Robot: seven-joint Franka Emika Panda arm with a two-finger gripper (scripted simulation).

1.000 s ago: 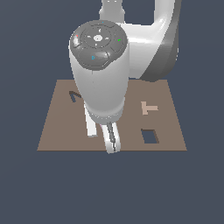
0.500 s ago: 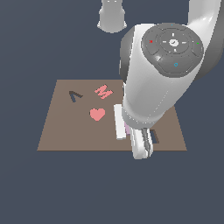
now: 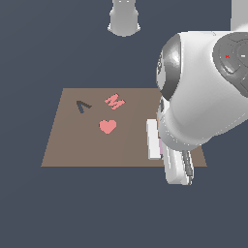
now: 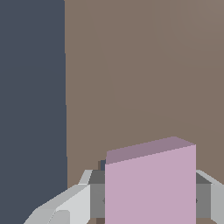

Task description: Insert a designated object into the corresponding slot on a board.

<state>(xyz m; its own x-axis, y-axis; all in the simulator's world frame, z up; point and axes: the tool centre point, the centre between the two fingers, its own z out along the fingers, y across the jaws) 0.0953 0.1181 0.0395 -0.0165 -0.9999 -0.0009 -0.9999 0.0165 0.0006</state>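
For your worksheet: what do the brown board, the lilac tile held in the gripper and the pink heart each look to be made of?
These are simulator renders, so materials are guesses. The board looks like matte wood or fibreboard: flat, even brown, no shine. The lilac tile, held in the gripper, looks like matte plastic or painted block: uniform colour, crisp edges. The heart looks like flat matte plastic: one plain red-pink tone, no grain.

A red-pink heart [image 3: 107, 126] lies flat in the exterior view. Just above it, toward the far edge, sits a red-pink letter M [image 3: 115, 101], slightly tilted. To the exterior view's left of the M is a dark thin V-shaped cut-out [image 3: 83, 106].
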